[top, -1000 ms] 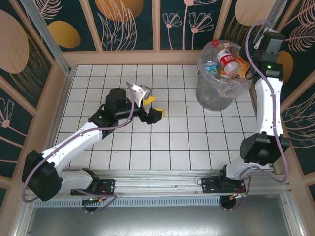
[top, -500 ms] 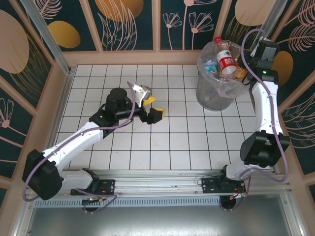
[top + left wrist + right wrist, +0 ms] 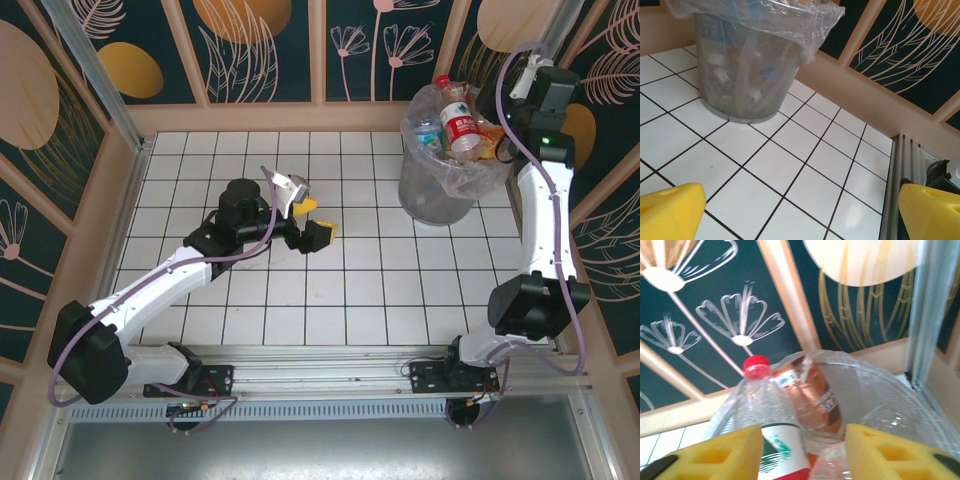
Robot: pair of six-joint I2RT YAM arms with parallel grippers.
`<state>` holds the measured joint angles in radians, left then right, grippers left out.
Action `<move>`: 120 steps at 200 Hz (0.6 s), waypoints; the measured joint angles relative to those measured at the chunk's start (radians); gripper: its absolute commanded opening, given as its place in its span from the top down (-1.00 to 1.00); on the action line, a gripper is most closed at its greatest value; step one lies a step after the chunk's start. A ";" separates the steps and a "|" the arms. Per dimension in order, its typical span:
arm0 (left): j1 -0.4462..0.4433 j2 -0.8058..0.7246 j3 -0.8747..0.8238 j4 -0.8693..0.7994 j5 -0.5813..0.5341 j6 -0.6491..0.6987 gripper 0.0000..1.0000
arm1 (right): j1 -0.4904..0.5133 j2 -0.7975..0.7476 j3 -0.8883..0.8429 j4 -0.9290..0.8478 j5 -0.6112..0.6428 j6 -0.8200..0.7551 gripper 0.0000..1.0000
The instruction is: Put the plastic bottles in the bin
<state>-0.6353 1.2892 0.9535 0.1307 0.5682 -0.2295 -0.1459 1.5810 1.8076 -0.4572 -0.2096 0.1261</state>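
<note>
Top external view: the left fingers (image 3: 315, 220) stand wide open and empty over the middle of the surface (image 3: 380, 290), well apart from the bin (image 3: 432, 205) at the far right corner. The plastic bottles (image 3: 470, 135) are heaped inside the bin. At its rim the right fingers (image 3: 802, 455) hover, parted, gripping nothing. A red-capped bottle (image 3: 765, 405) lies just ahead of them, long axis near upright, cap above the rim. The right arm is nearer, so any settling push probably falls to it.
</note>
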 measured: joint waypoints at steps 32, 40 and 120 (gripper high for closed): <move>0.000 0.000 0.000 0.000 0.000 0.000 -0.97 | 0.037 0.061 0.061 -0.014 -0.046 -0.043 -0.23; 0.000 0.000 0.000 0.000 0.000 -0.003 -0.97 | 0.053 0.079 0.070 -0.022 -0.045 -0.050 -0.23; 0.000 0.000 0.000 0.001 0.000 -0.012 -0.97 | 0.192 0.219 0.135 -0.074 0.282 -0.185 0.17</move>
<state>-0.6353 1.2892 0.9535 0.1314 0.5686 -0.2413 0.0456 1.8000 1.9430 -0.5312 0.0723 -0.0586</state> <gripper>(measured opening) 0.985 0.440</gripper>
